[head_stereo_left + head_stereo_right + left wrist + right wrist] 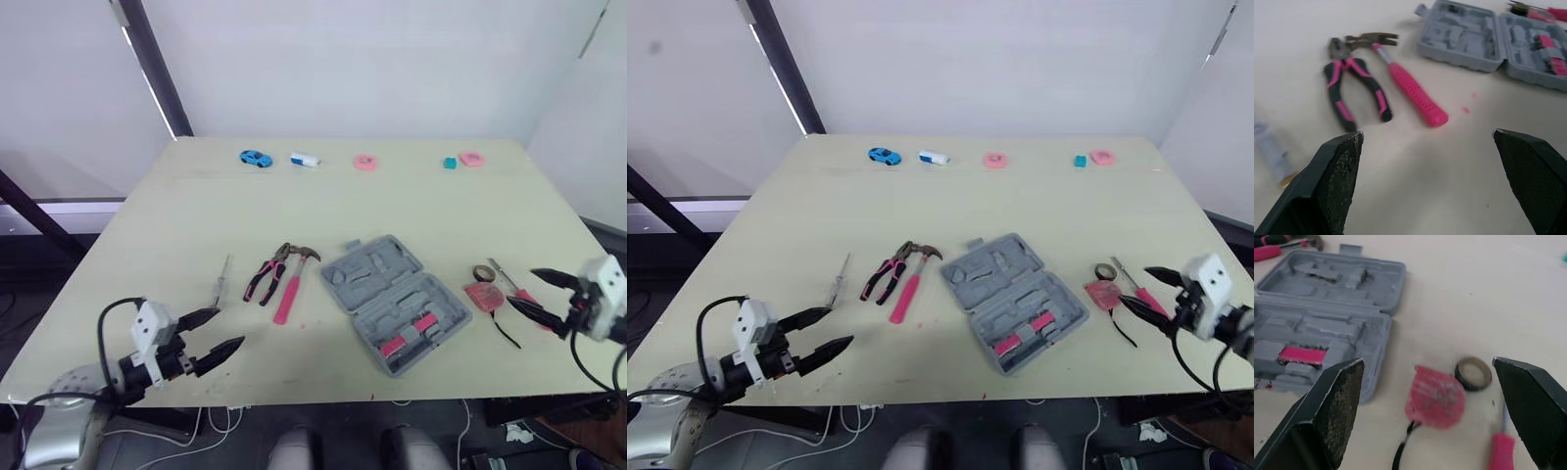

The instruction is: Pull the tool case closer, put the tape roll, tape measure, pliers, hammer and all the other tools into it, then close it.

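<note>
The grey tool case (392, 302) lies open in the middle of the table, with pink pieces in its near half. To its left lie the pink-handled hammer (288, 295) and the pink-and-black pliers (265, 277), with a thin grey screwdriver (222, 279) further left. Right of the case are the dark tape roll (482, 270), the pink tape measure (1436, 396) and a pink-handled screwdriver (516, 287). My left gripper (227, 330) is open near the front edge, short of the pliers. My right gripper (522, 287) is open beside the tape measure, holding nothing.
Along the table's far edge sit a blue toy car (256, 158), a white block (305, 159), a pink ring (365, 163), a teal block (450, 164) and another pink piece (472, 159). A black cord (505, 333) trails from the tape measure.
</note>
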`<action>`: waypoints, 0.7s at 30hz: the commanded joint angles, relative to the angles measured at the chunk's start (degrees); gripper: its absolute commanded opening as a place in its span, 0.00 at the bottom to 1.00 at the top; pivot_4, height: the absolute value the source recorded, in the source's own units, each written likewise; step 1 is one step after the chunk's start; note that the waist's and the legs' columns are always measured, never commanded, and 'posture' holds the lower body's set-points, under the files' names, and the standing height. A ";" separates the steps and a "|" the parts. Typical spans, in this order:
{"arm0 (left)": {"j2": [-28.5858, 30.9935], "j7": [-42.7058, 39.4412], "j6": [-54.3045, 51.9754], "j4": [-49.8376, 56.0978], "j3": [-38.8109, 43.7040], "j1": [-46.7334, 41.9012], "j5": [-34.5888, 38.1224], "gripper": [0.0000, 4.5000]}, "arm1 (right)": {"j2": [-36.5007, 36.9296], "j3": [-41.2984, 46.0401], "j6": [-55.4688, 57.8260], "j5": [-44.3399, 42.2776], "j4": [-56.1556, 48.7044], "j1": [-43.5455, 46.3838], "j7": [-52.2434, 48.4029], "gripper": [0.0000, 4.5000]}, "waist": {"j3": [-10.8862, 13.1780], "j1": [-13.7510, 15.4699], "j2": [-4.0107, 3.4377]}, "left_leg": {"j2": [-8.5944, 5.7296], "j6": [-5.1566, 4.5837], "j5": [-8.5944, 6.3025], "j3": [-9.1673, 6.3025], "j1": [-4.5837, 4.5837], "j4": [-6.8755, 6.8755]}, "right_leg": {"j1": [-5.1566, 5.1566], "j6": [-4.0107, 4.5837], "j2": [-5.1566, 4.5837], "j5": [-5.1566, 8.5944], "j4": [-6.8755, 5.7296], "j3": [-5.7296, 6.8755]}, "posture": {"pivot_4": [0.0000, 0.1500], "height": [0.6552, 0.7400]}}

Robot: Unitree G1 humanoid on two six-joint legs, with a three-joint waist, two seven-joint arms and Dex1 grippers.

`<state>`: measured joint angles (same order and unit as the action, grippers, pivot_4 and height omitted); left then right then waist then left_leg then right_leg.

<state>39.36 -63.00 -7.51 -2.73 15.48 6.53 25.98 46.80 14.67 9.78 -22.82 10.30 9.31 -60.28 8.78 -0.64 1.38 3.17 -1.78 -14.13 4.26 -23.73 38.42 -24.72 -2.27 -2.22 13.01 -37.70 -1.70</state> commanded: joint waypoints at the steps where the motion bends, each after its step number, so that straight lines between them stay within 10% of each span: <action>1: 0.37 -0.65 -0.99 1.73 -3.13 -2.27 -0.98 1.00 | 0.55 -3.66 0.80 2.06 2.20 6.05 -1.37 0.98 | 0.00 -0.09 0.00 | 0.01 0.00 0.00 0.01 0.00 0.00 | 0.00 0.00 0.04 0.00 0.00 0.00 | 1.00 0.99; 11: -3.40 -0.28 -2.81 -2.02 -15.31 -13.44 -6.85 1.00 | -4.25 -18.89 -2.84 14.13 24.27 29.90 -6.87 0.98 | 0.02 -0.11 -0.02 | 0.01 0.00 0.01 0.21 -0.03 0.05 | 0.04 0.01 0.17 -0.03 -0.04 -0.02 | 1.00 0.99; 21: -5.52 0.70 -4.96 -2.71 -20.65 -16.13 -9.59 0.01 | -10.76 -24.02 -14.46 22.85 46.43 43.72 -7.50 0.00 | 0.04 -0.15 -0.05 | 0.03 0.00 0.01 0.21 -0.11 -0.03 | -0.01 -0.20 0.20 -0.15 0.00 -0.02 | 1.00 0.99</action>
<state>34.07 -62.53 -12.39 -5.89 -5.05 -9.17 16.88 36.10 -9.67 -2.70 -0.44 55.54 51.26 -67.33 8.82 -0.80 1.33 3.20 -1.78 -14.12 4.47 -23.84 38.39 -24.73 -2.47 -2.02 12.85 -37.71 -1.71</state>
